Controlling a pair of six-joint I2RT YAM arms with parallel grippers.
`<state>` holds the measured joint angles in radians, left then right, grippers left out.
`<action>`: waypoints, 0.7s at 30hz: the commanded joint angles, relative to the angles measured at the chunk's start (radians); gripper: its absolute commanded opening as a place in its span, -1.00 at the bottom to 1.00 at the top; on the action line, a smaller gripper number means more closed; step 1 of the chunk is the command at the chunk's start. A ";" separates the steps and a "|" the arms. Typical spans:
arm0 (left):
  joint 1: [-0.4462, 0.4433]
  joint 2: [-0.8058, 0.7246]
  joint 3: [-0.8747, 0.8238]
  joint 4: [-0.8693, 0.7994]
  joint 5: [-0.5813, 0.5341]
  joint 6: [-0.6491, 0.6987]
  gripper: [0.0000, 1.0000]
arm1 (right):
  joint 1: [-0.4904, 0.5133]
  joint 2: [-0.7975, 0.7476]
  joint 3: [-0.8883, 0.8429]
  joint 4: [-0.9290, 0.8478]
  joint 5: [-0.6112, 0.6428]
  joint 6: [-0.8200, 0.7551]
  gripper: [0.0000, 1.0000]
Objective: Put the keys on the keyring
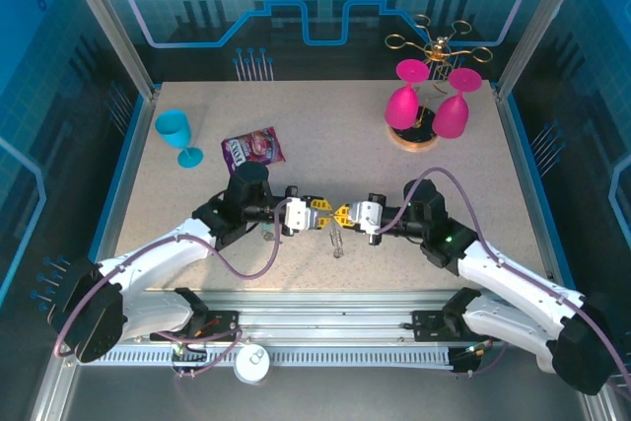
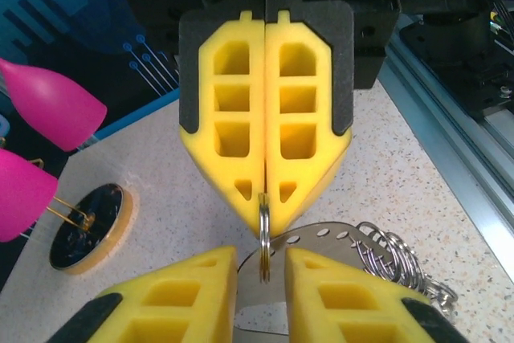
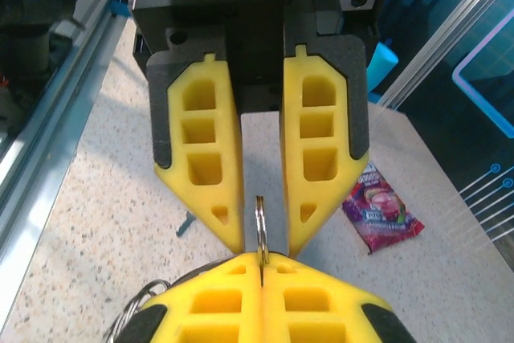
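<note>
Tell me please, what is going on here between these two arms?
The right gripper is shut on a thin silvery metal keyring, holding it edge-on above the speckled table. The left gripper faces it tip to tip, open, with one yellow finger on each side of the ring and not pinching it. A flat silvery piece with holes and a silvery chain sit just beside.

Left end effector (image 1: pixel 323 216), right end effector (image 1: pixel 343 214) tip to tip over mid tabletop (image 1: pixel 335 125); keys (image 1: pixel 336 244) just nearside; snack packet (image 1: pixel 253 149) beyond.
</note>
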<state>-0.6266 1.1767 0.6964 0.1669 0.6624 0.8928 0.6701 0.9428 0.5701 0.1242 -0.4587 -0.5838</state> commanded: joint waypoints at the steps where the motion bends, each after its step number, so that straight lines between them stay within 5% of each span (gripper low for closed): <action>1: -0.005 -0.015 0.039 -0.096 -0.010 0.012 -0.62 | 0.031 0.015 0.092 -0.234 0.071 -0.093 -1.00; 13: -0.005 0.008 0.092 -0.194 -0.015 0.038 -1.00 | 0.139 0.135 0.285 -0.471 0.215 -0.177 -1.00; 15: -0.004 0.002 0.085 -0.183 -0.013 0.034 -1.00 | 0.131 0.108 0.257 -0.418 0.199 -0.148 -0.97; 16: -0.004 -0.004 0.075 -0.167 -0.008 0.027 -1.00 | 0.121 0.084 0.223 -0.360 0.182 -0.123 -0.67; 18: -0.002 -0.017 0.047 -0.106 0.013 -0.006 -1.00 | 0.086 0.027 0.128 -0.210 0.129 -0.058 -0.40; 21: 0.003 -0.036 -0.004 0.023 0.076 -0.081 -1.00 | 0.019 -0.027 -0.012 0.038 0.030 0.058 -0.39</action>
<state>-0.6266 1.1725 0.7258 0.0612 0.6544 0.8814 0.7334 0.9539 0.6388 -0.0727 -0.3294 -0.6453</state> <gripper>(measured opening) 0.049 0.307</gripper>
